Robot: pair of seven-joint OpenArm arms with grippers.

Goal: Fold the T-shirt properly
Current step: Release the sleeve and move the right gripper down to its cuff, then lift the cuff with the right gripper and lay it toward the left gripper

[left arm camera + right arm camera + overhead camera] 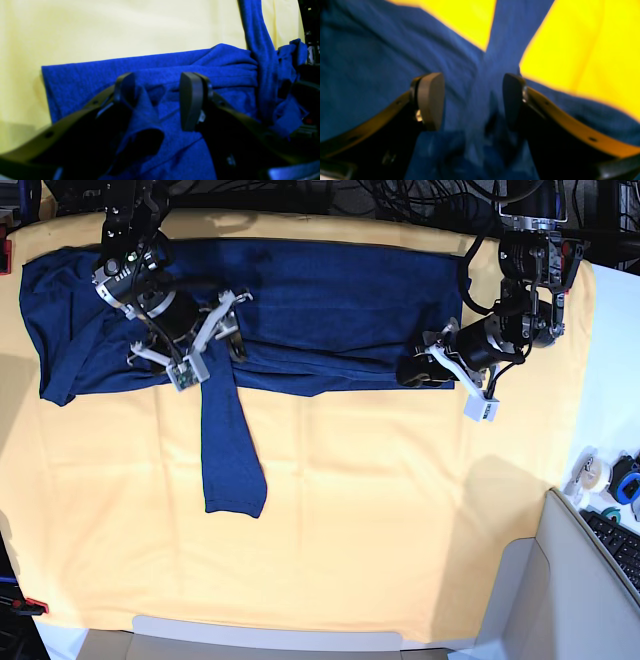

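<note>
A pale yellow cloth [350,510] covers the table [610,380], spreading beneath and well out in front of both pincers, with soft creases across it. White table surface shows bare just past the cloth's edge, on the outer side of the left pincer. Further that way, well apart from it, lie a roll of tape [592,472], a small blue object [627,483] and the corner of a black keyboard [620,542]. A grey panel [570,600] stands near them.

both arms reach in low from the far edge. the left gripper [160,100] stands parted, and the right gripper [472,100], blurred, seems parted too.
</note>
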